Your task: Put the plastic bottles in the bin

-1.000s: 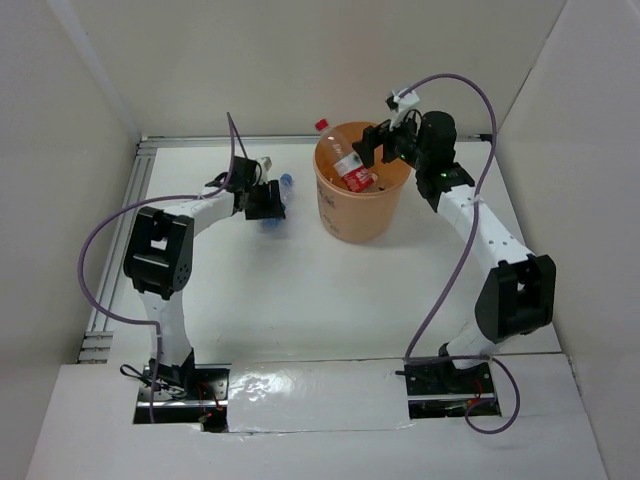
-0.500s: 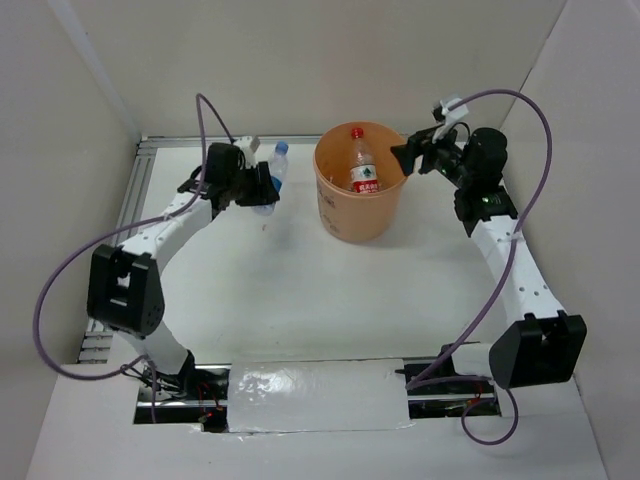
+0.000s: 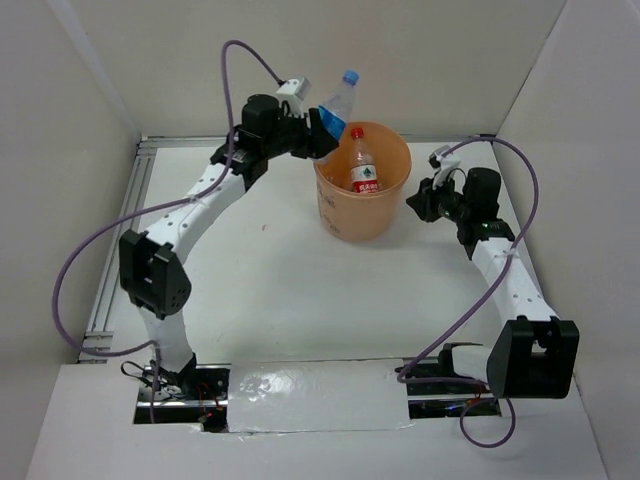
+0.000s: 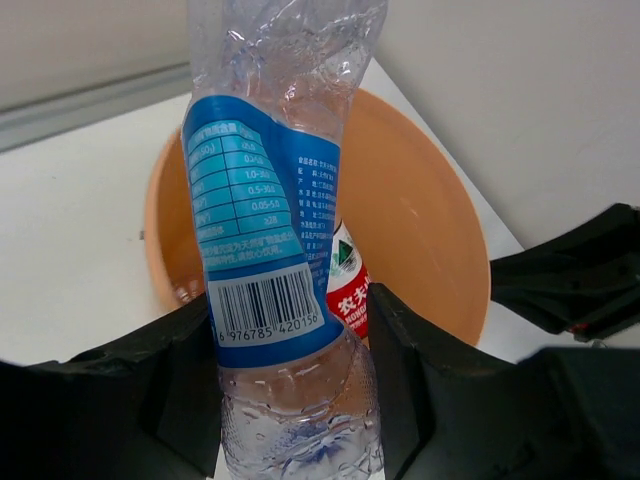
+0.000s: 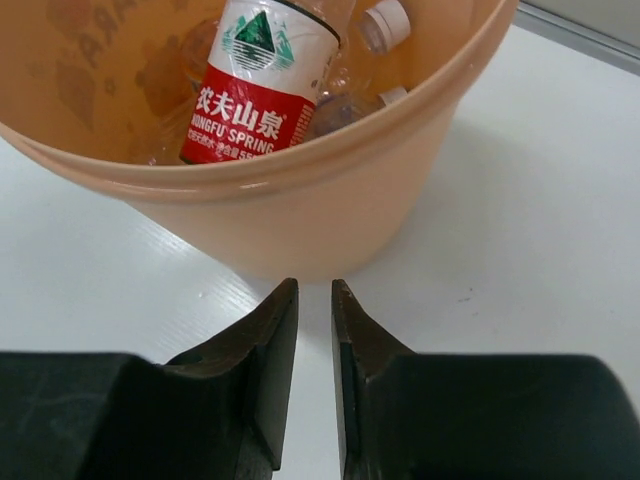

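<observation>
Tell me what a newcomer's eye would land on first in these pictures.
The peach bin stands out at the far middle of the table, with a red-label bottle upright inside. Raised at its left rim, the left claw clamps a crumpled blue-label bottle, cap up. The right claw sits closed and empty just right of the bin.

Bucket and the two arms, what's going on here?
The left gripper holds a blue-labelled bottle, tilted and raised by the bin's left rim, not yet dropped. A red-labelled bottle already stands inside the bin with other bottles. The right gripper hovers beside the bin, jaws nearly shut and empty.
</observation>
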Motion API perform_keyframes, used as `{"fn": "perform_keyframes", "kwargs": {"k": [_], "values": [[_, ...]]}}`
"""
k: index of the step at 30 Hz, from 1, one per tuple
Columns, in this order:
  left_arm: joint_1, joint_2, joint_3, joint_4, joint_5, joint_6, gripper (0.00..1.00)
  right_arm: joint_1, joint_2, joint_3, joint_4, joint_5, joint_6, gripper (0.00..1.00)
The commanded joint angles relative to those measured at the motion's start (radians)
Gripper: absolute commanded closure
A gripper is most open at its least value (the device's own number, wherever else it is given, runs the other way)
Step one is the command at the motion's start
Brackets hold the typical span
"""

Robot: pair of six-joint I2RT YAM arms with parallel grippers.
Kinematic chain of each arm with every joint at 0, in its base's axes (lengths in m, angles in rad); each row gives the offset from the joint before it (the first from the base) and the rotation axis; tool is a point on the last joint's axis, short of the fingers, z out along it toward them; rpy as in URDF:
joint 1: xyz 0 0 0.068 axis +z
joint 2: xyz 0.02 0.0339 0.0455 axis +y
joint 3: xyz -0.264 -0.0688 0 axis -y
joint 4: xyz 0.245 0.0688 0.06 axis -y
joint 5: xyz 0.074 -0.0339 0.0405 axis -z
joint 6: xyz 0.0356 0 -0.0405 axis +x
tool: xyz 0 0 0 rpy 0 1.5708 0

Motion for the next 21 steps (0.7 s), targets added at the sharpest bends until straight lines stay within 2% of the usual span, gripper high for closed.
{"fn": "perform_keyframes", "kwargs": {"k": [1,3,4,5,7,8,10,11,13,19,21], "values": [[-0.041,0.089,0.125,0.026,0.017,-0.031,0.99,-0.019,-0.055,-0.013,0.010,-0.023,-0.017,0.73],[-0.055,0.153,0.206,0.008,0.017,-0.040,0.96,-0.031,-0.065,-0.039,0.010,-0.032,-0.017,0.69],[-0.069,0.173,0.231,-0.004,0.017,-0.040,0.90,-0.031,-0.065,-0.039,0.010,-0.032,-0.017,0.67],[-0.081,0.205,0.253,-0.021,0.017,-0.040,0.85,-0.040,-0.075,-0.050,0.010,-0.032,-0.017,0.57],[-0.090,0.215,0.277,-0.059,0.005,-0.022,0.73,-0.040,-0.087,-0.062,0.001,-0.043,-0.017,0.45],[-0.090,0.215,0.277,-0.060,0.004,-0.022,0.51,-0.051,-0.087,-0.062,0.001,-0.043,-0.017,0.27],[-0.090,0.204,0.231,-0.060,-0.006,-0.012,0.12,-0.051,-0.096,-0.071,-0.008,-0.043,-0.017,0.12],[-0.090,0.204,0.218,-0.060,-0.015,-0.012,0.00,-0.051,-0.096,-0.071,-0.008,-0.043,-0.017,0.06],[-0.090,0.172,0.208,-0.072,-0.025,-0.003,0.00,-0.062,-0.096,-0.080,-0.008,-0.055,-0.017,0.01],[-0.090,0.079,0.208,-0.095,-0.049,0.029,0.00,-0.071,-0.096,-0.071,-0.035,-0.065,-0.017,0.01],[-0.090,-0.004,0.184,-0.095,-0.100,0.040,0.00,-0.071,-0.096,-0.062,-0.045,-0.054,-0.006,0.01]]}}
